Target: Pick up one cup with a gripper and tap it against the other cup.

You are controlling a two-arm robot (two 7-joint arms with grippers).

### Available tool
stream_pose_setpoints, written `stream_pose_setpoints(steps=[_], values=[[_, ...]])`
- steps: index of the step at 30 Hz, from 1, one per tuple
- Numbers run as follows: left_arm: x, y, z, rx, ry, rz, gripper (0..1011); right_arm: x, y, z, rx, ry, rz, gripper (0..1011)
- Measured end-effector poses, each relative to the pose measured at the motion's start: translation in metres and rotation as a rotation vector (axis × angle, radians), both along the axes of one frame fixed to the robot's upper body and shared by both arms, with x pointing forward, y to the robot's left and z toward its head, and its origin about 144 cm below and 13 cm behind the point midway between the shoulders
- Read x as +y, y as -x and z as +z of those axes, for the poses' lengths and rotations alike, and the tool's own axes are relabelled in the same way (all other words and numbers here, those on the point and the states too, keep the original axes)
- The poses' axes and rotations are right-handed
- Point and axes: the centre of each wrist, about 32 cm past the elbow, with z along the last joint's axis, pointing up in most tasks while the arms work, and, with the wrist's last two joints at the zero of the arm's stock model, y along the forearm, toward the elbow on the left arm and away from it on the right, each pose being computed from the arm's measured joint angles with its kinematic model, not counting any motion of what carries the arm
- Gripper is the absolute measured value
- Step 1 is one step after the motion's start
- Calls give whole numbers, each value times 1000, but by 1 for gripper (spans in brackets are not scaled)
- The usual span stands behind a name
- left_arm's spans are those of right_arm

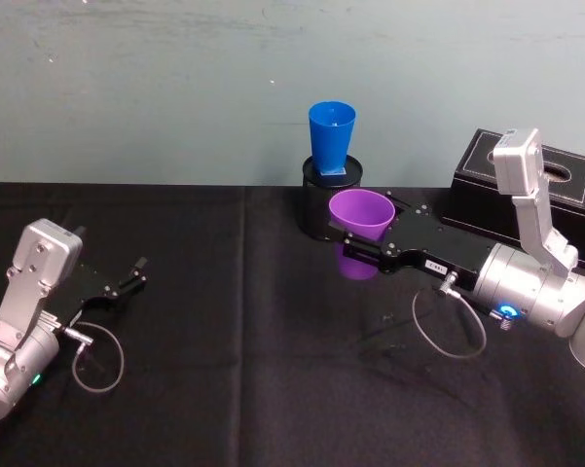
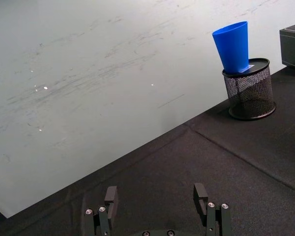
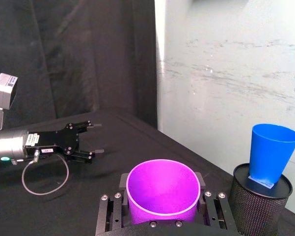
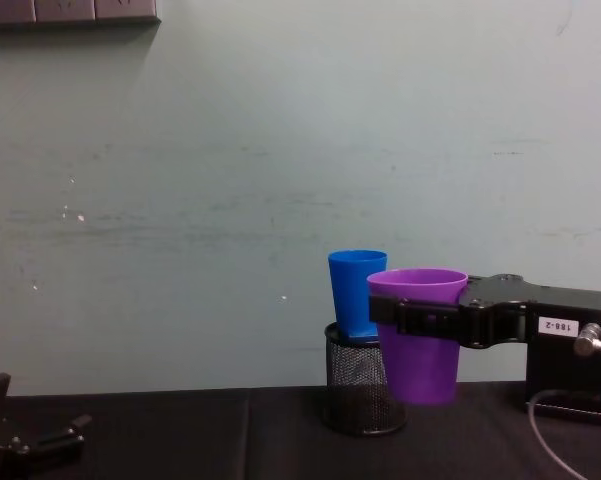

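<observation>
Jaws around purple cup [image 1: 360, 216] (blue cup [image 1: 331, 136] near)

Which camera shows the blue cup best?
Left wrist view: the blue cup shows whole, side-on, atop the mesh holder. Head and right wrist views show it too; in chest view the purple cup overlaps it.

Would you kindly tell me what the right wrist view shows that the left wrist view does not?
Of the two, the right wrist view alone has the purple cup, mouth up, held in the right gripper. The left wrist view alone has the corner of a black box. Both share the blue cup standing on the black mesh holder, and the left gripper, open and empty.
</observation>
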Motion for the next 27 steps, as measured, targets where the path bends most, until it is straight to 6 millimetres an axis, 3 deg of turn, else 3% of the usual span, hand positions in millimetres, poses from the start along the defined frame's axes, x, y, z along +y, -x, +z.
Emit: stream_pose_setpoints(steps=[20,27], values=[[0,0,0,0,0,0,1011,-2,3,2,3,1,-1,754],[0,0,0,0,0,0,1011,8,-12,7,-13,4,-60,754]])
